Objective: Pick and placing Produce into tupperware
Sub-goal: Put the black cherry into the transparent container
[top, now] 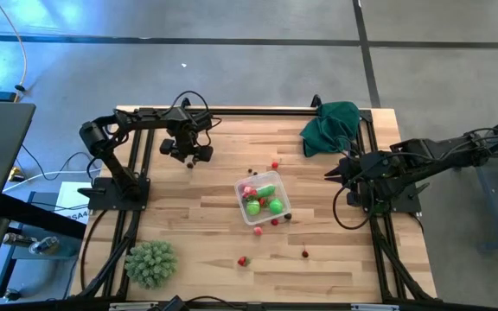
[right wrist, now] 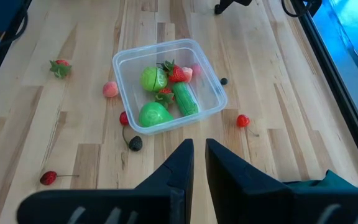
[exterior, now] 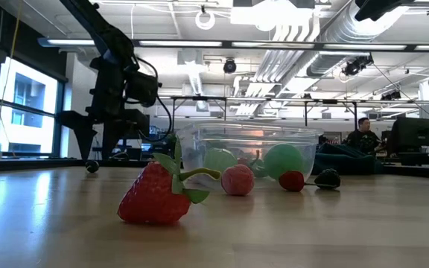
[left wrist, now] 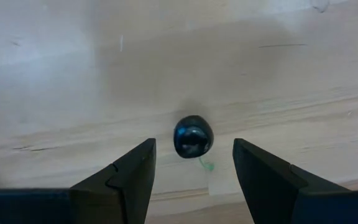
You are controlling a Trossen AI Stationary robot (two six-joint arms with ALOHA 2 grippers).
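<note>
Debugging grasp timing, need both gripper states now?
Left gripper: open, empty, fingers straddling a dark berry on the table.
Right gripper: shut, empty, parked at the table's right edge.

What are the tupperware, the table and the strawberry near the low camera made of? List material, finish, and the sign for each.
Tupperware: likely clear, glossy plastic; the produce shows through its walls.
Table: wood planks, light matte finish; grain lines and seams show.
Strawberry: probably molded plastic or foam, slightly shiny red; its green leaves look stiff.

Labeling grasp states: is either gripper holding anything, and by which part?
Nothing held. Left gripper is open above a dark berry; right gripper is nearly shut and empty.
</note>
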